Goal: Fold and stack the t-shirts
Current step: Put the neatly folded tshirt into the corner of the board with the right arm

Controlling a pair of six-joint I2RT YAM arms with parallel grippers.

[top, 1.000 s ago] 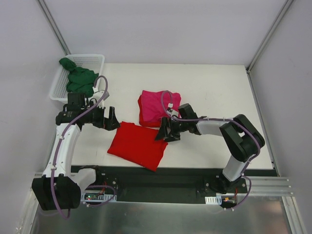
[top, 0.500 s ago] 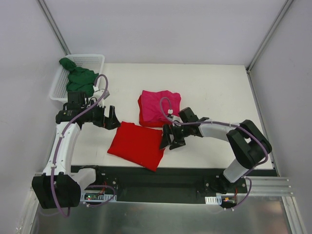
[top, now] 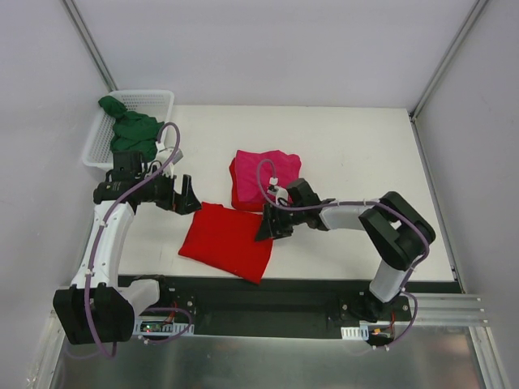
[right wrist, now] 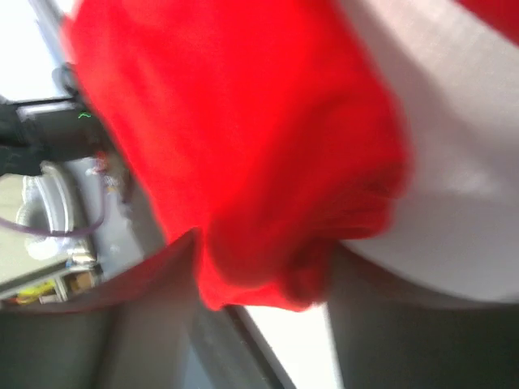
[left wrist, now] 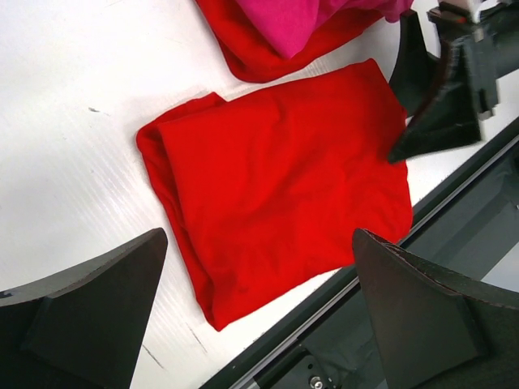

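A folded bright red t-shirt (top: 227, 241) (left wrist: 284, 178) lies near the table's front edge. My right gripper (top: 268, 228) (right wrist: 259, 284) is low at its right edge, and the bunched red hem (right wrist: 308, 243) sits between the two fingers, which still stand apart. My left gripper (top: 186, 198) (left wrist: 259, 243) hangs wide open above the shirt's back left corner with nothing in it. The magenta-pink t-shirt (top: 266, 174) (left wrist: 300, 16) lies folded behind, with red cloth (left wrist: 259, 61) showing under its edge. The dark green t-shirt (top: 134, 134) is crumpled in the basket.
The white mesh basket (top: 158, 99) stands at the table's back left corner. A black rail (top: 284, 285) (left wrist: 454, 235) runs along the near edge, just in front of the red shirt. Grey walls close in the sides.
My right gripper has slid left onto the red shirt's right edge and its jaws have narrowed around the hem. The left arm has not moved.
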